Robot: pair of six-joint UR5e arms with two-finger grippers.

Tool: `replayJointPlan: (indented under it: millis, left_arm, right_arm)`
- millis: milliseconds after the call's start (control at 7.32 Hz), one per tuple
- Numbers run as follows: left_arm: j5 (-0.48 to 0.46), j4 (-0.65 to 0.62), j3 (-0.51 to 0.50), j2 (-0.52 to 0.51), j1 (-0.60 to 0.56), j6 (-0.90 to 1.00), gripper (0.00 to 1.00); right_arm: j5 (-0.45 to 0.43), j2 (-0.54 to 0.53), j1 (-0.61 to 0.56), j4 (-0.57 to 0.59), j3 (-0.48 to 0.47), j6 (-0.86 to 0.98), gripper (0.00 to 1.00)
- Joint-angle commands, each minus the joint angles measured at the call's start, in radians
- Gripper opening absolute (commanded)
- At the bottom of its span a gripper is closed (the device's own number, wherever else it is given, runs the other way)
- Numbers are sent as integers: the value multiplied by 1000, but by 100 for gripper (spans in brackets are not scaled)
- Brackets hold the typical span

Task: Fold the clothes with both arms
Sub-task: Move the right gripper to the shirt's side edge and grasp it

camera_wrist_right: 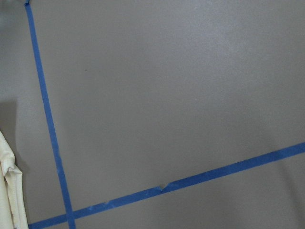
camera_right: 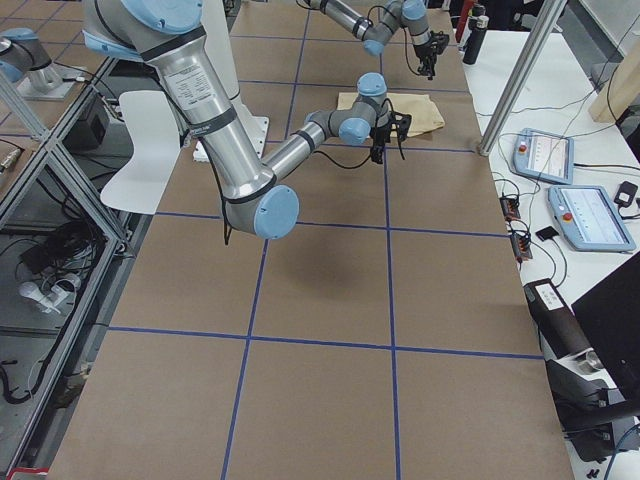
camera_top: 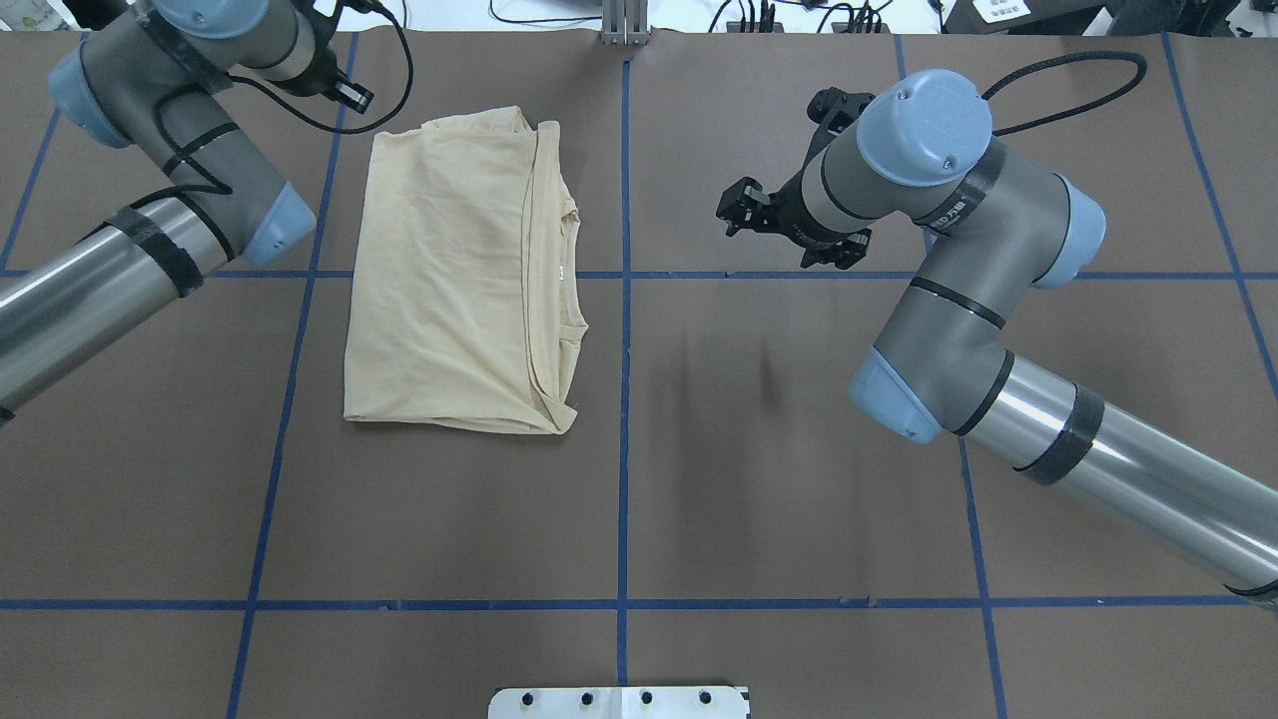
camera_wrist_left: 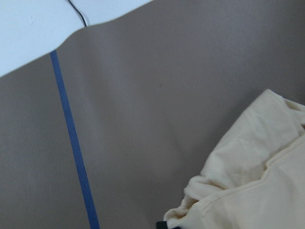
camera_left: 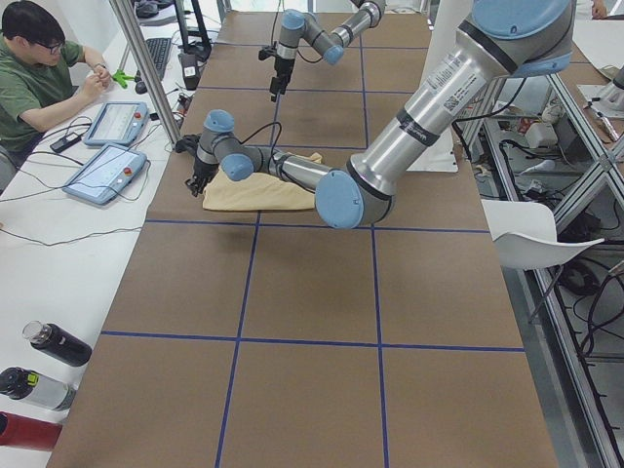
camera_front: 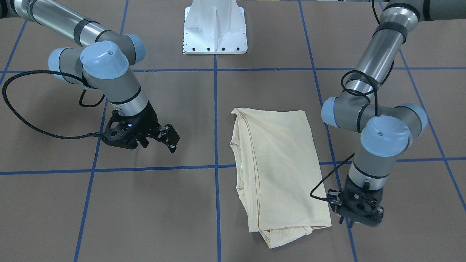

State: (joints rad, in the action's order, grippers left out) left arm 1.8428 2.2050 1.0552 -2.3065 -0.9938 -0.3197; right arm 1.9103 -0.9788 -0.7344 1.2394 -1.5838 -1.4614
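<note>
One folded T-shirt lies flat on the counter. The left pincer hovers just beside the shirt's far left corner, empty, and I cannot tell whether it is open or closed. The right pincer hangs well apart from the shirt, released.

overhead: rear, downward | front: opposite side, steep | shared: T-shirt

Shows a brown table gridded with blue tape lines, with a white base pedestal standing at one long edge. Alongside, on a white desk, has 2 teach pendants near a seated operator in green, plus 3 bottles at the near end. Across the table, includes a white chair.
</note>
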Motion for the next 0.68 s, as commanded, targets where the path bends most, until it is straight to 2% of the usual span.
replayJointPlan:
  millis: [0,137,273,410,546]
  left_arm:
    - [164,35,48,42,-45,67,100]
    - [167,41,109,100,-43,61,100]
    - [168,47,118,111,-42,22,100]
    - [165,47,120,111,-33,-20,100]
    - [165,47,120,111,-28,-36,100]
  right_arm:
    - [-17,66,21,6,27,-25,100]
    - [-71,118,61,11,63,-83,100]
    - [-138,235,100,9,197,-123,100]
    - [-157,347,131,11,322,-184,99]
    - [-162,401,156,14,388,-195,94]
